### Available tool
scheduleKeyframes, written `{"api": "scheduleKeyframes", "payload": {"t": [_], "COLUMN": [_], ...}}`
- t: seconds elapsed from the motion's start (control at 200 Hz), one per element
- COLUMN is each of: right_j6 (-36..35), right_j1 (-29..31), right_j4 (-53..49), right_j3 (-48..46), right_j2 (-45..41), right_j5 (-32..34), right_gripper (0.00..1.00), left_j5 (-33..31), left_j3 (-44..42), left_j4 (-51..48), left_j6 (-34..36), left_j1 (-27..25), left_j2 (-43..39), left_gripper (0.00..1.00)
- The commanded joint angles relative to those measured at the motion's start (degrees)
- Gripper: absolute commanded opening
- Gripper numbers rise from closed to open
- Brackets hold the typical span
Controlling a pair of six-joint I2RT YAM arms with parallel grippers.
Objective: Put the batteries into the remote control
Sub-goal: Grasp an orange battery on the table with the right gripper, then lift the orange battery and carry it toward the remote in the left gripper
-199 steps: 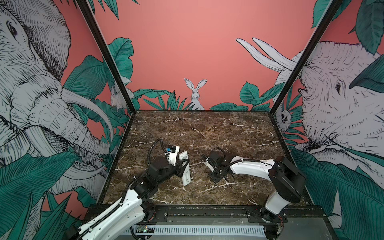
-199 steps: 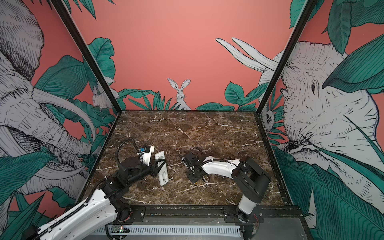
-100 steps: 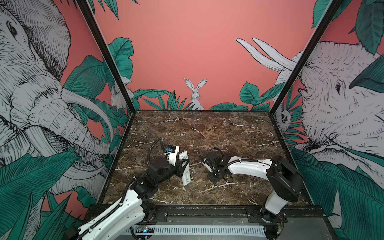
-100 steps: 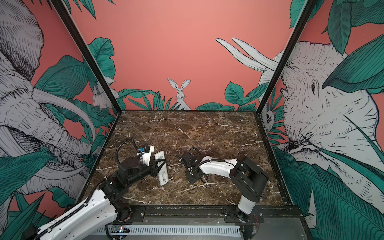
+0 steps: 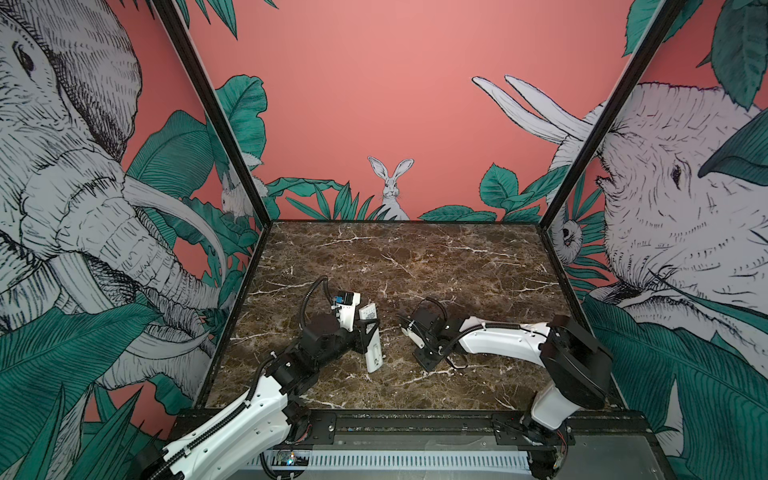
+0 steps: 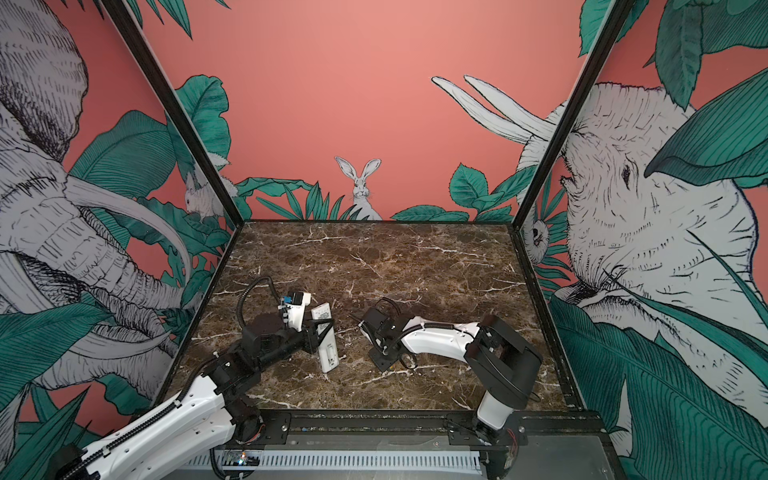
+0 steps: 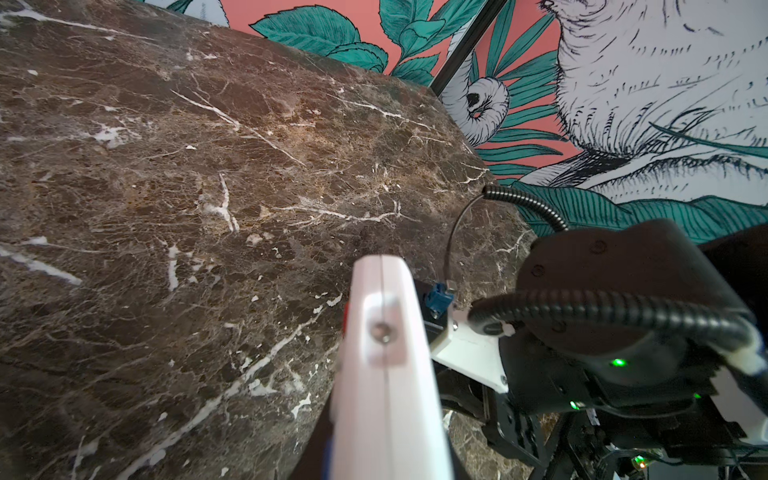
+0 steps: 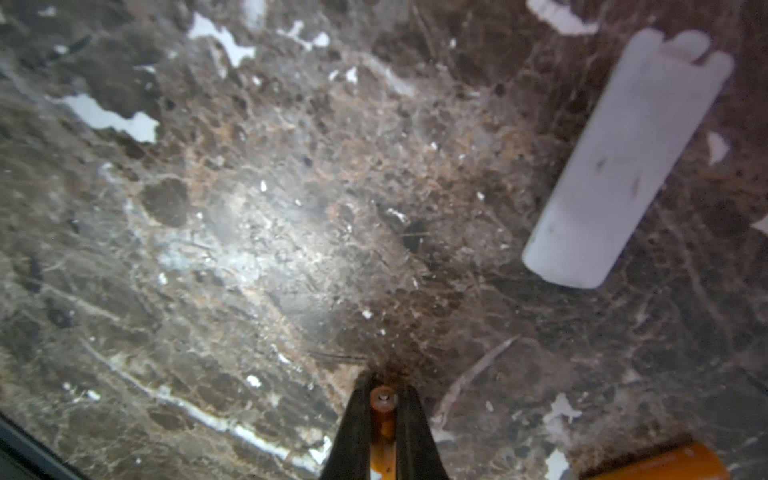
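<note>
Partly hidden: the right gripper (image 8: 386, 386) sits under its own wrist in both top views. Only the right wrist view shows its dark fingers (image 8: 353, 424) pressed onto a slim orange cylindrical battery (image 8: 383, 409). The battery's metal-tipped end shows; the rest is buried between the fingers. A second orange battery (image 8: 660, 463) lies near, cut off by the frame edge. A pale flat plastic cover piece (image 8: 623, 158), blurred, lies on the marble well apart from both.

The left gripper (image 5: 368, 330) is clamped across the middle of the long white plastic remote control (image 5: 372, 349). This is at 7 o'clock from the centre of the brown marble tabletop (image 5: 415, 257), and the remote's long axis runs 12 to 6. Button face not readable; the left wrist view gives only a blurred end. Whether the near end touches the marble: cannot tell.

The right arm is at 3 o'clock from the remote, near but apart. Open marble runs toward 12 o'clock up to the pink back wall (image 5: 374, 104). Both arms work close to the 6 o'clock edge.
</note>
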Motion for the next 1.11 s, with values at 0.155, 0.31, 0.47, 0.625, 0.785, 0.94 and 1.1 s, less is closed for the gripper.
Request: {"api": "scheduleKeyframes", "payload": {"t": [0.155,0.31,0.47,0.625,0.785,0.94,1.1], "right_j6": [-2.91,-3.71,-4.22,-5.24,-6.44,-5.57,-1.92], "right_j1": [0.84,1.26,1.64,2.60,3.36,3.54,3.79], "right_j4": [7.97,14.06,20.52,27.00,32.08,36.67,45.22], "right_j3": [-5.03,-9.19,-12.45,-14.41,-15.84,-16.98,-19.46], "right_j2": [-11.15,-17.89,-23.59,-27.72,-30.81,-32.68,-32.94], "right_j5": [0.96,2.13,2.02,1.97,1.62,1.87,1.67], "right_gripper": [0.05,0.04,0.04,0.04,0.04,0.04,0.03], "left_j5": [-0.72,-1.24,-0.85,-0.27,0.31,0.51,0.94], "left_j3": [0.82,2.18,3.15,3.54,4.15,4.15,3.73], "left_j4": [3.07,2.44,3.15,5.20,6.76,7.78,10.51], "left_j6": [-2.03,-2.30,-3.19,-4.70,-6.01,-7.04,-8.48], "left_j1": [0.47,0.43,0.54,0.61,0.61,0.67,0.66], "left_j2": [0.40,0.35,1.50,2.71,3.69,4.70,5.85], "left_gripper": [0.00,0.00,0.00,0.00,0.00,0.00,0.00]}}
